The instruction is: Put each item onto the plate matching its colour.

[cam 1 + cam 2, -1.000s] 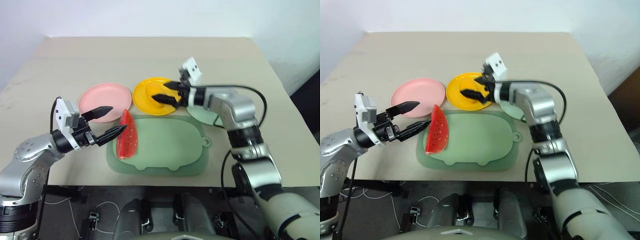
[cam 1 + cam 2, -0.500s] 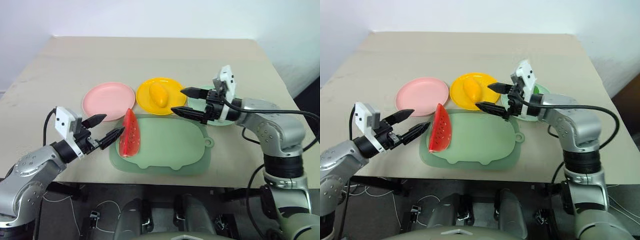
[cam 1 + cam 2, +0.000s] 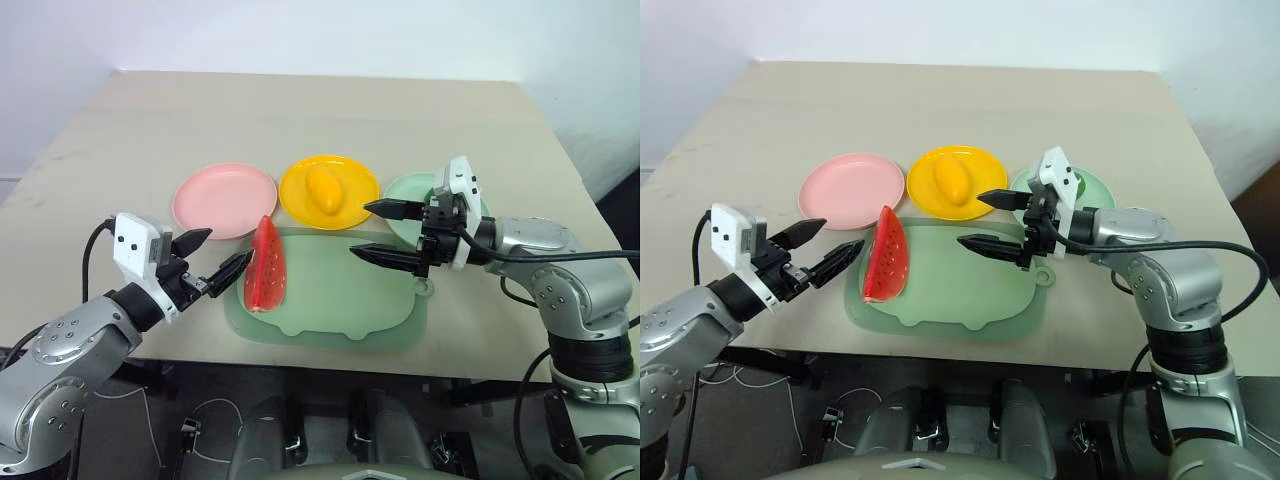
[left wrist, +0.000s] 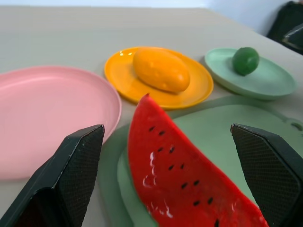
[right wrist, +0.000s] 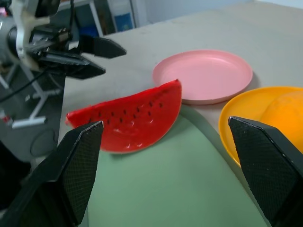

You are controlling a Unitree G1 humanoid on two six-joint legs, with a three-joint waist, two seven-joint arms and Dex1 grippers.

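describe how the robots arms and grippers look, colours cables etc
Both arms are silver-grey metal with rounded joint housings and a black cable looping alongside. The left gripper and the right gripper each have two black pointed fingers with textured pads and a white camera block at the wrist.

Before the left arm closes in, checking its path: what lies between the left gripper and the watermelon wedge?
Nothing: in the left eye view, a fingertip of the open left gripper already reaches the edge of the watermelon wedge.

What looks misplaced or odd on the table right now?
The watermelon wedge stands on edge on the green tray, not on the pink plate, which is bare. The mango lies on the yellow plate, matching.
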